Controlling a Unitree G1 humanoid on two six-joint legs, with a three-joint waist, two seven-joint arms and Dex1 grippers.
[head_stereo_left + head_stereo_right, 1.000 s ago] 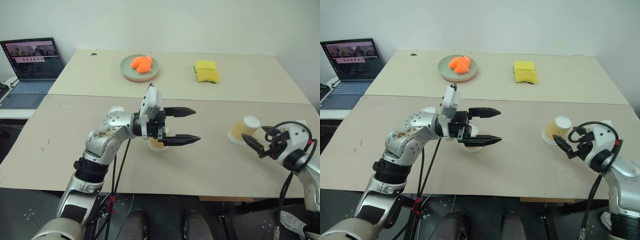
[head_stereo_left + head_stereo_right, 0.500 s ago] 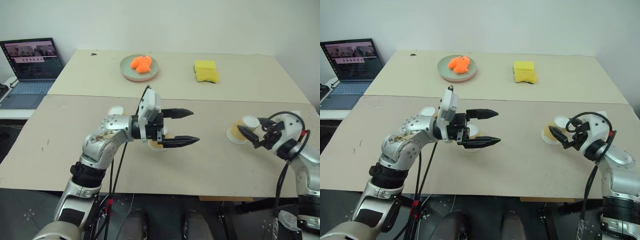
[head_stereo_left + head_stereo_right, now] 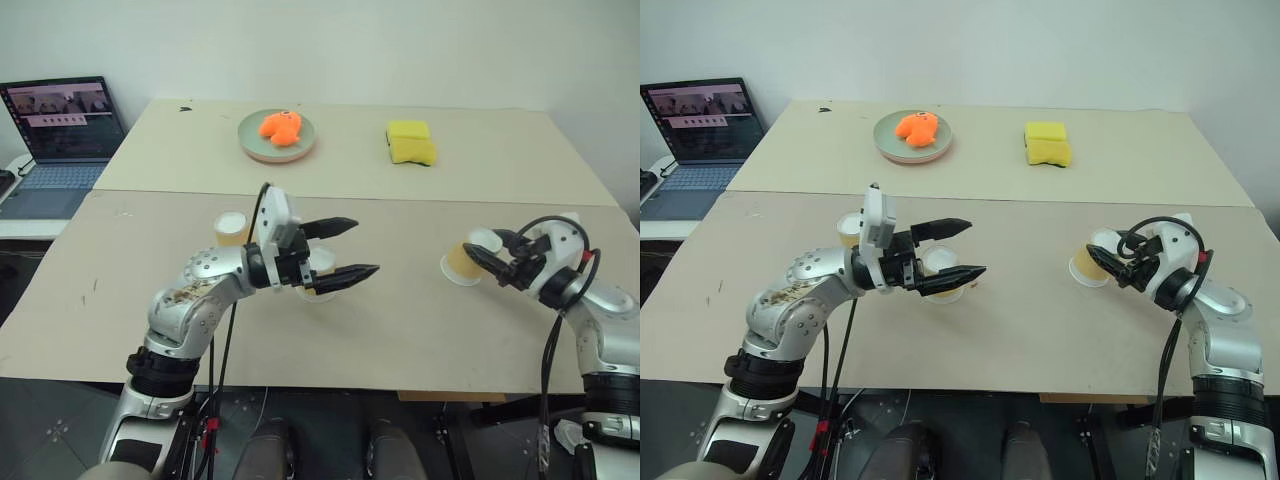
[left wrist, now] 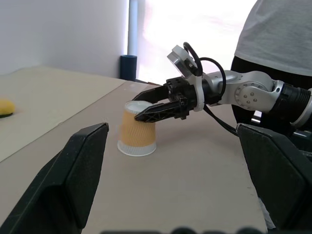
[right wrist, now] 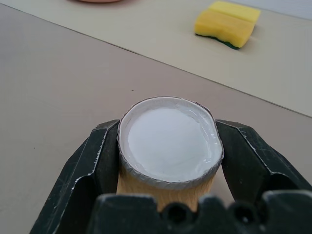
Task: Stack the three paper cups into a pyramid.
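right hand (image 3: 497, 262) clenched on upside-down cup (image 3: 462, 262), left hand (image 3: 345, 250) spread wide

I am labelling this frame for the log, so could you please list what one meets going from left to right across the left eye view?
Laptop → cup behind the left arm → plate with the orange toy → left gripper → yellow sponges → upside-down cup → right gripper, its fingers shut on that cup.
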